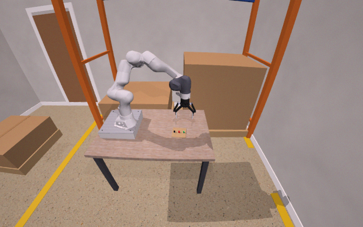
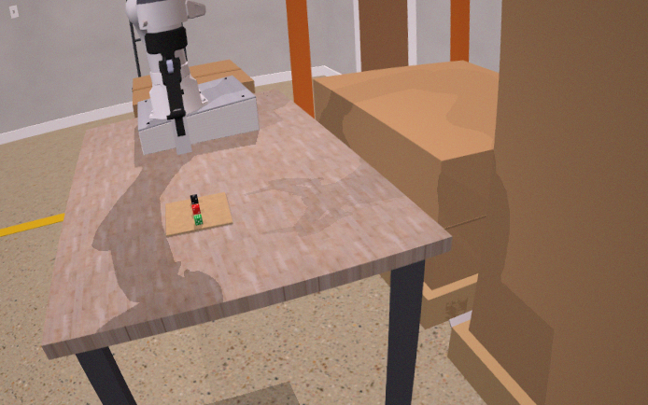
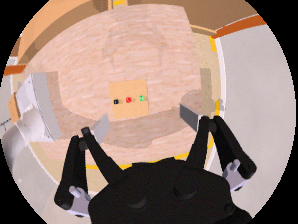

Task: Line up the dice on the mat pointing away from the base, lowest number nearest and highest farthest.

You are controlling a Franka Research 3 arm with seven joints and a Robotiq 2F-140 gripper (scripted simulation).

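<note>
A tan mat (image 1: pixel 178 135) (image 2: pixel 217 205) (image 3: pixel 129 112) lies flat on the table. On it a black die (image 1: pixel 174 131) (image 2: pixel 193 198) (image 3: pixel 116 101) is nearest to the robot's base, a red die (image 1: pixel 179 131) (image 2: pixel 195 208) (image 3: pixel 128 100) is in the middle and a green die (image 1: pixel 183 132) (image 2: pixel 198 219) (image 3: pixel 142 98) is farthest. They stand in a nearly straight row with small gaps in the wrist view, pointing away from the base. Their pips are too small to read. My gripper (image 1: pixel 184 117) (image 3: pixel 144 115) is wide open and empty, well above the table and the mat.
The robot's base block (image 1: pixel 117 133) (image 2: pixel 200 131) stands at one end of the table (image 1: pixel 149 152) (image 2: pixel 305 248). Large cardboard boxes (image 1: pixel 224 96) (image 2: pixel 406 109) stand on the floor behind the table's long side. Orange posts (image 1: pixel 275 66) rise around the table.
</note>
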